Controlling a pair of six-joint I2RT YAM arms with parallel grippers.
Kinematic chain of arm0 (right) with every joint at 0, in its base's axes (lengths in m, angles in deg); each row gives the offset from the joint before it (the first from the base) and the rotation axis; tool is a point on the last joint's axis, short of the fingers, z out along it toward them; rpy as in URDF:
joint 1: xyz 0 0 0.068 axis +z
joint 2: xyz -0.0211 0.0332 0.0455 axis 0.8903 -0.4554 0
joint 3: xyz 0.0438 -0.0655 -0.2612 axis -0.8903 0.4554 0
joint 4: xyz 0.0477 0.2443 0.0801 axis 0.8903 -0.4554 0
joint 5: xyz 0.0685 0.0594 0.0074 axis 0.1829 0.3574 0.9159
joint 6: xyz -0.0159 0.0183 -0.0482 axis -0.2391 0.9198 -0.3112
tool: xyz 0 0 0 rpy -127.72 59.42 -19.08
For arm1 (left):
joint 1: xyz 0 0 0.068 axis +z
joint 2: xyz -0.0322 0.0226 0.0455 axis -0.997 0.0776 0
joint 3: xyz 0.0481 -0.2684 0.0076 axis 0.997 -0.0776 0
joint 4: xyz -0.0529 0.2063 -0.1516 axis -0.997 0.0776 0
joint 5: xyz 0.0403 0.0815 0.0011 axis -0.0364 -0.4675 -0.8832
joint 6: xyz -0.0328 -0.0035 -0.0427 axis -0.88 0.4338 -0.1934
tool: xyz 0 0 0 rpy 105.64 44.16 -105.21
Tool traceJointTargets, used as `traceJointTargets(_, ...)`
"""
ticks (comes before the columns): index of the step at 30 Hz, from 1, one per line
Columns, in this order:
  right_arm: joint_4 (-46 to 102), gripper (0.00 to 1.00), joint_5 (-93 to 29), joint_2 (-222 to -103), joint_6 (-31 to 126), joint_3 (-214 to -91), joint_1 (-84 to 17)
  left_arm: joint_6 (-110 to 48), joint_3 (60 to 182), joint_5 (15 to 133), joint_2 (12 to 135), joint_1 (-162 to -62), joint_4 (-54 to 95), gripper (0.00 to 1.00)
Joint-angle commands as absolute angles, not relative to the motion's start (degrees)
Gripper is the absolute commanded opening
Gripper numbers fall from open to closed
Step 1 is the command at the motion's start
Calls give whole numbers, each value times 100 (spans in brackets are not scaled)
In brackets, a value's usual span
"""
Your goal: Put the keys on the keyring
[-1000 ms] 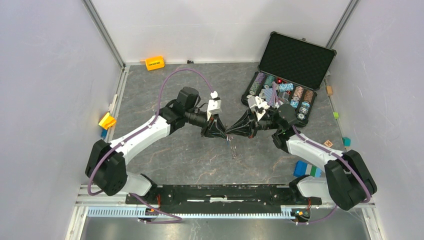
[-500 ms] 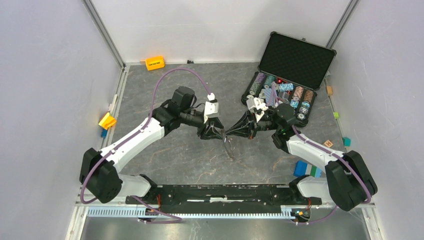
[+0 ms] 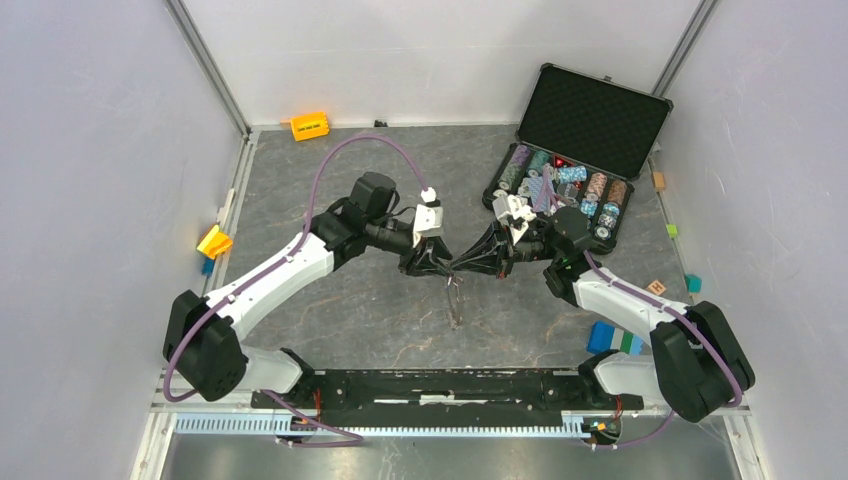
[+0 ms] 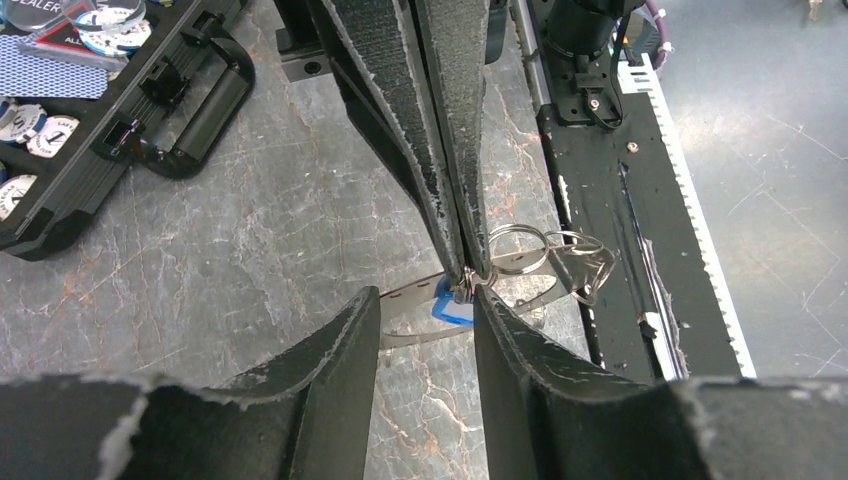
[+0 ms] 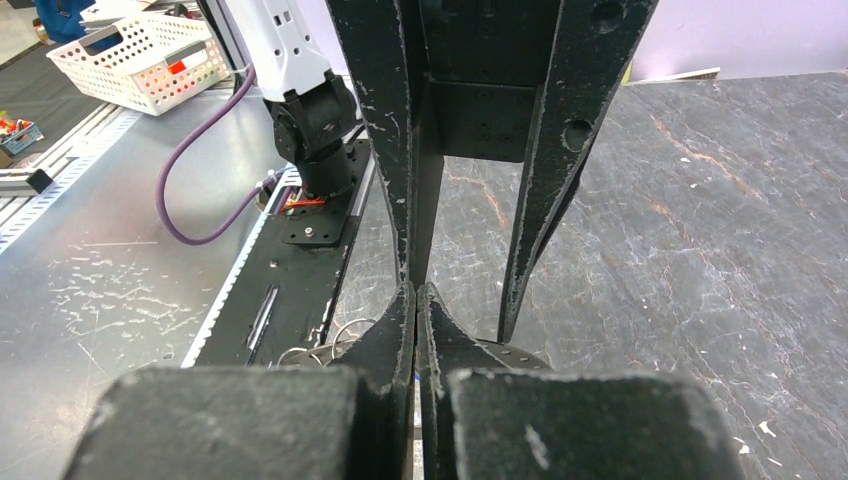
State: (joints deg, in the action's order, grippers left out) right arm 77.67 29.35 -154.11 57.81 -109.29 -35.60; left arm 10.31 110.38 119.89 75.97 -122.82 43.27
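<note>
Two hands meet tip to tip well above the desk (image 4: 250, 230).
The right hand (image 5: 416, 305) is pinched tight on a blue-headed key (image 4: 452, 308). The left hand (image 4: 425, 300) stands narrowly parted around that key. The keyring (image 4: 410, 297), a flat grey band, lies just behind, perhaps touching the left fingers.

The left pincer (image 3: 437, 267) and right pincer (image 3: 463, 266) are meeting tip to tip over the middle of the tabletop (image 3: 290, 170), with the keys (image 3: 456, 305) hanging just beneath them. An open case (image 3: 595, 120) is lying at the far right, behind the right arm.
</note>
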Motion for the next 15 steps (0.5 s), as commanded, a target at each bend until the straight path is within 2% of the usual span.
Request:
traceJointTargets(1,7957,0,2863,-15355,5756,-11080,-3566,1193,11158,12190,7599,-12353,4158,45)
traceJointTargets(4,7811,0,2819,-15365,5638,-11109,-3566,1207,11127,12190,7572,-12347,4164,42)
traceJointTargets(8,7654,0,2787,-15366,5527,-11139,-3582,1182,11118,12215,7551,-12356,4161,31)
traceJointTargets(15,7504,0,2719,-15354,5396,-11134,-3611,1176,11066,12230,7522,-12352,4163,2)
